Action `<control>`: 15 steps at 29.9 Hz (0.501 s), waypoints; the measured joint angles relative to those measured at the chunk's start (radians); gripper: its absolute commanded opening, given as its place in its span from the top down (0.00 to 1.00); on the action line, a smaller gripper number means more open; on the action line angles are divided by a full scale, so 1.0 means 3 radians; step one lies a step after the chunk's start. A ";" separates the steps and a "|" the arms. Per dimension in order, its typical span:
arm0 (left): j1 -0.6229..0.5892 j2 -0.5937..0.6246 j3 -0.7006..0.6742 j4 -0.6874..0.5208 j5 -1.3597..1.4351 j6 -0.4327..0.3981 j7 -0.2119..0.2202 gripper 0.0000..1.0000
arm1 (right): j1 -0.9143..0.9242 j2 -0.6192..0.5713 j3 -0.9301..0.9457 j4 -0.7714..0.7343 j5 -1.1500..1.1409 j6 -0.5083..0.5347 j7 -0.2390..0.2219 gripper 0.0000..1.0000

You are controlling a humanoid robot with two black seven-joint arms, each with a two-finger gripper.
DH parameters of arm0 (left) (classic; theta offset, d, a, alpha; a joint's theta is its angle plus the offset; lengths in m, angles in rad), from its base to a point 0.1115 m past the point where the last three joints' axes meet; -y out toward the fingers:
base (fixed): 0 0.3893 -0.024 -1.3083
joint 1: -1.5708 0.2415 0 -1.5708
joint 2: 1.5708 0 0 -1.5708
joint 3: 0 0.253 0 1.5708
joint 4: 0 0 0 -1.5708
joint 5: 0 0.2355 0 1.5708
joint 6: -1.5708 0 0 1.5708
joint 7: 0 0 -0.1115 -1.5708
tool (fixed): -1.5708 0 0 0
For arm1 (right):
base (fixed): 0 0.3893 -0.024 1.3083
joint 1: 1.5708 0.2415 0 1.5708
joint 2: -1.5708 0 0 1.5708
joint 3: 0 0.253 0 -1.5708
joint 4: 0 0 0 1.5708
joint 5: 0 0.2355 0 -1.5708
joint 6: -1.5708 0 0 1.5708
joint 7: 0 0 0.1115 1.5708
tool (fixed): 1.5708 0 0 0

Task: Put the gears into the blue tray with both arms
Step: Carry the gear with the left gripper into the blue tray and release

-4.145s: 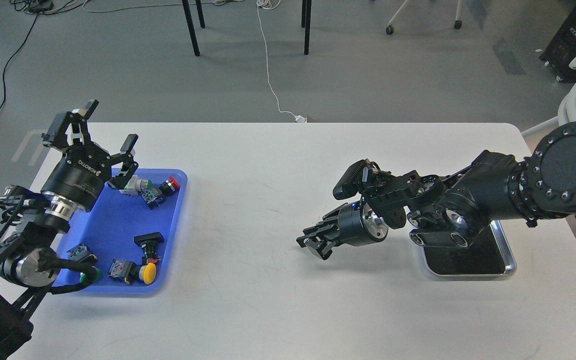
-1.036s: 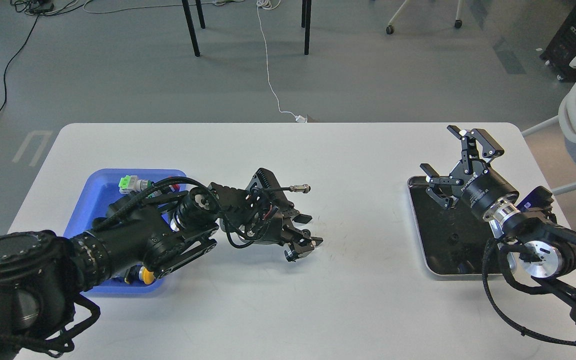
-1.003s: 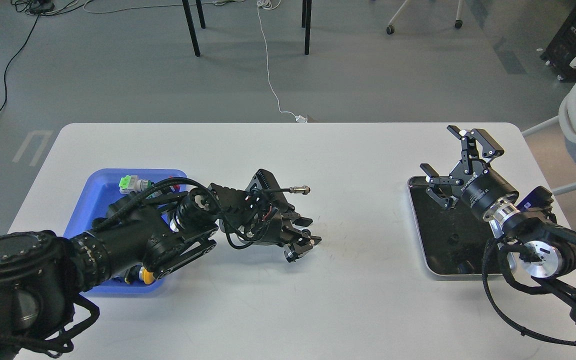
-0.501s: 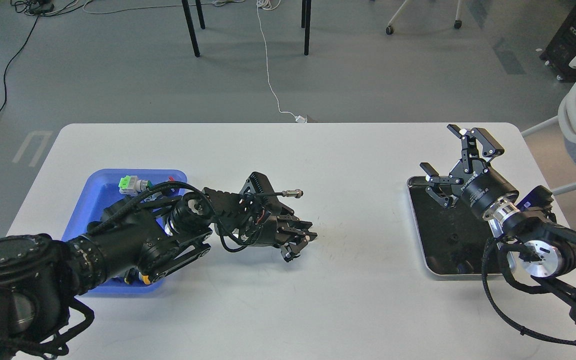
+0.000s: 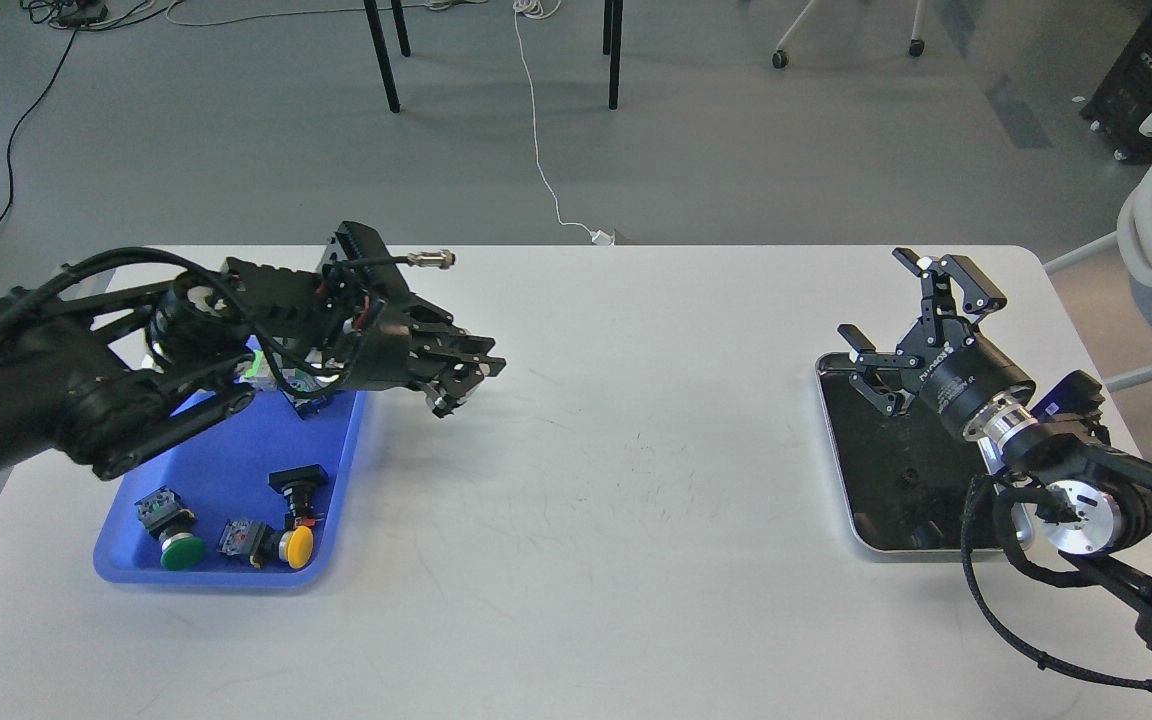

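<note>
My left gripper point(image 5: 466, 385) is in the left-centre of the frame, above the white table point(image 5: 596, 480) and just to the right of the blue tray point(image 5: 226, 470). Its fingers are drawn close together, but it is dark and small here, and I cannot tell if a gear sits between them. My left arm point(image 5: 136, 370) crosses over the upper part of the blue tray and hides that corner. In the lower part of the tray lie a green push-button point(image 5: 171, 540), a yellow push-button point(image 5: 281, 543) and a black push-button point(image 5: 298, 485). My right gripper point(image 5: 921, 315) is in the upper right of the frame with its two fingers spread wide and nothing between them; it hangs over the far edge of the metal tray point(image 5: 936, 548), which has a black lining. On this lining I see some small dark spots, perhaps gears, but they are too small to be sure.
</note>
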 measured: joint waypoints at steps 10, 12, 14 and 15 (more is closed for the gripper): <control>0.0571 0.1043 0.0028 -0.0031 -0.0147 0.0028 -0.0001 0.87 | 0.0006 0.0016 -0.0007 -0.0002 -0.0019 0.0000 0.0000 0.01; 0.0651 0.1047 0.0022 0.0115 -0.0144 0.0085 -0.0001 0.87 | 0.0007 0.0019 -0.0007 -0.0005 -0.0027 0.0000 0.0000 0.01; 0.0706 0.1043 0.0016 0.0254 -0.0142 0.0129 0.0000 0.87 | 0.0007 0.0021 -0.0008 -0.0005 -0.0032 0.0000 0.0000 0.01; 0.0730 0.1041 0.0012 0.0312 -0.0142 0.0144 0.0000 0.87 | 0.0006 0.0021 -0.0009 -0.0004 -0.0034 0.0000 0.0000 0.01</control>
